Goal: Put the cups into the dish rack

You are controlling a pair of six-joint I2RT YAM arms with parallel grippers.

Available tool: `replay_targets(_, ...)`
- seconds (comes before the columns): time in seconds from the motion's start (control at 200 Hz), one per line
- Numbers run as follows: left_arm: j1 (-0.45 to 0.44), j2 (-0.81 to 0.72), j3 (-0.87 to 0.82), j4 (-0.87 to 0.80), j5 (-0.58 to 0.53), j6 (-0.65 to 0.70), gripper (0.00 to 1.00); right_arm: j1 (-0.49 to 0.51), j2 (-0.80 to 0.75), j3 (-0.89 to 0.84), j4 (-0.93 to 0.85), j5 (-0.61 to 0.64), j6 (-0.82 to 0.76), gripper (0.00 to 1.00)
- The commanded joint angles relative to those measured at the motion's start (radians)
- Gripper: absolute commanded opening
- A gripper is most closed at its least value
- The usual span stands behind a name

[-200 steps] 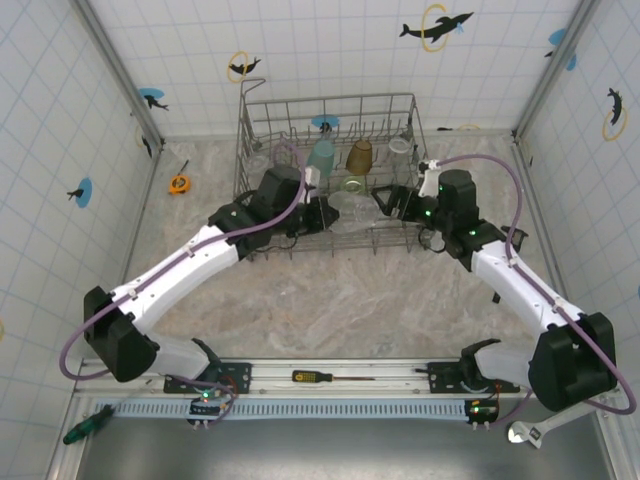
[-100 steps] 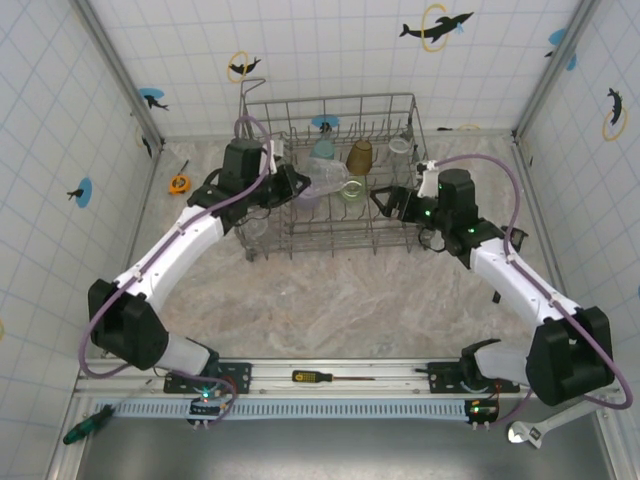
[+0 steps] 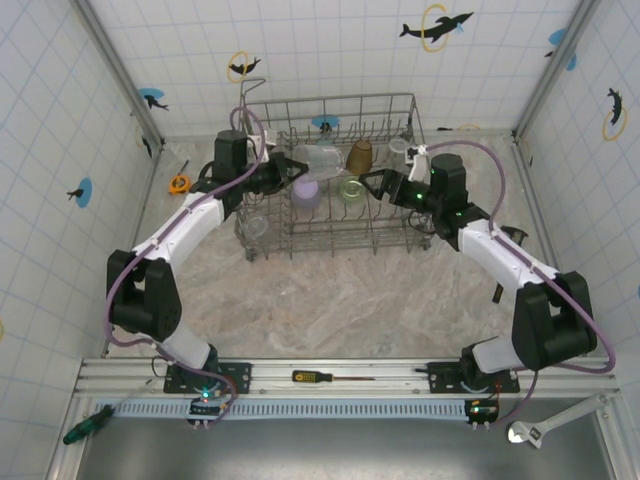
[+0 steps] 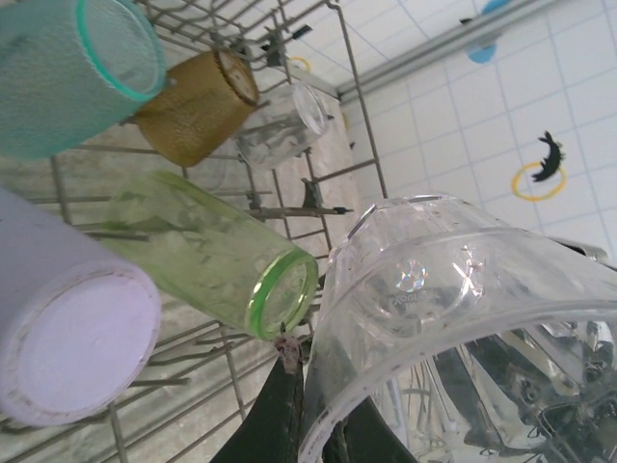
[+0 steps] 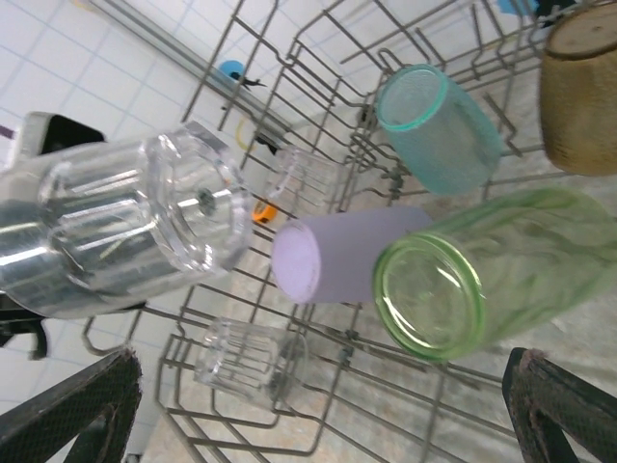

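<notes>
A tape measure (image 3: 179,183) lies on the table left of the rack (image 3: 340,97), well apart from it. The left gripper (image 3: 288,169) reaches in over the rack's left side, clenched on the rim of a clear cup (image 3: 318,158). That cup hangs on its side above the back rows, over the lavender cup (image 4: 72,333) and close to the green cup (image 4: 212,256).

The step in hand looks like passing this cup to the right gripper. To seat it well after that, I would:

- turn its mouth down
- pick a free gap between tines
- lower it straight, without nudging the lavender or green cup, both of which stand upside down on the tines
- let go only once the wire carries it.

The right gripper (image 3: 374,184) hovers at the rack's right side, its fingers spread wide and holding nothing. It should come in and take the cup's free end.

Count:

- one rack
- one tape measure
- one lavender cup
- one teal cup (image 4: 77,68)
- one green cup
- one amber cup (image 4: 193,106)
- four clear cups: the held one, two on the rack's left side (image 5: 299,174) (image 5: 246,362), and one at the back right beside the amber cup (image 4: 280,125).

That makes eight cups, seven of them in the rack.
</notes>
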Motion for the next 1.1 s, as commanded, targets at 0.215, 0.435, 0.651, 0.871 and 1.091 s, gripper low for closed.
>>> replay_targets(0.215, 0.035, 0.030, -0.040, 0.180, 0.181, -0.028, 0.00, 0.012, 0.097, 0.049, 0.315, -0.110, 0.184, 1.00)
replay_targets(0.435, 0.038, 0.036, -0.041, 0.221, 0.207, -0.071, 0.00, 0.048, 0.164, 0.107, 0.383, -0.125, 0.228, 1.00)
replay_targets(0.651, 0.038, 0.038, -0.058, 0.285, 0.229, -0.141, 0.00, 0.070, 0.216, 0.160, 0.414, -0.140, 0.244, 0.99)
replay_targets(0.871, 0.038, 0.042, -0.075, 0.359, 0.245, -0.239, 0.00, 0.078, 0.253, 0.175, 0.484, -0.157, 0.290, 0.99)
replay_targets(1.091, 0.038, 0.046, -0.087, 0.382, 0.252, -0.292, 0.00, 0.080, 0.290, 0.199, 0.551, -0.179, 0.315, 1.00)
